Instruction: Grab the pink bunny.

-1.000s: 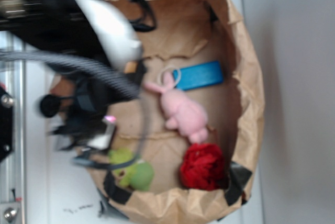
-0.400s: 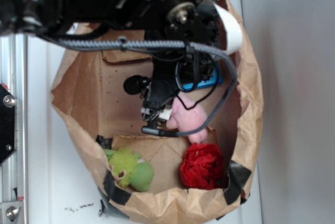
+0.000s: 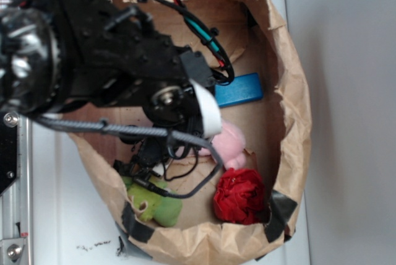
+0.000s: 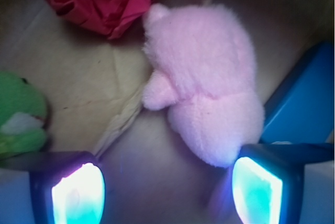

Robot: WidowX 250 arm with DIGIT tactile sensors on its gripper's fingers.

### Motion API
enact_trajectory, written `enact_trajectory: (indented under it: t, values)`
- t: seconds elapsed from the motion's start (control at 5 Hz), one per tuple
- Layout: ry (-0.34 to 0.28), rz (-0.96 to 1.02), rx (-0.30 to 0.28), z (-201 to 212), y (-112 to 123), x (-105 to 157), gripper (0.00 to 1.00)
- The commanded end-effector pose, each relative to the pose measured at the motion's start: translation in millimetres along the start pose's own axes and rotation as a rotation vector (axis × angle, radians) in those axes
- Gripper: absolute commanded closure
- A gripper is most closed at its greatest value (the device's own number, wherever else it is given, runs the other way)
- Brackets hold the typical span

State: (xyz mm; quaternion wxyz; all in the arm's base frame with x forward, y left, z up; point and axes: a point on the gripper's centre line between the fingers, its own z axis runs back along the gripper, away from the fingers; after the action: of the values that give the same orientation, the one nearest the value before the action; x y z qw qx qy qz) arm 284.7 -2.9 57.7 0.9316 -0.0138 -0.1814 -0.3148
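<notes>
Inside the brown paper bag (image 3: 291, 110): gripper (image 4: 167, 187) lowered over the pink bunny (image 4: 207, 93); jaws wide open, holding nothing; approach still under way, closing and lifting outstanding.

A brown paper bag (image 3: 291, 110) lies on the white table (image 3: 346, 122).

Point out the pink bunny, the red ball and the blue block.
pink bunny (image 4: 209, 88), wrist view, on the middle of its fuzzy body.
red ball (image 3: 238, 195), exterior view, on the centre of the ruffled fabric.
blue block (image 3: 240, 89), exterior view, on its flat top face.
</notes>
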Motion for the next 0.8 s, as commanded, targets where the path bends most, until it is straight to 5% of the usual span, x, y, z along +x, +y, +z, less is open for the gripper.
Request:
enact_trajectory:
  t: [0.0, 0.6]
  values:
    - [-0.102, -0.075, 0.037, 10.1, -0.4, 33.9, 0.00]
    - [-0.111, -0.033, 0.080, 8.1, 30.6, 55.5, 0.00]
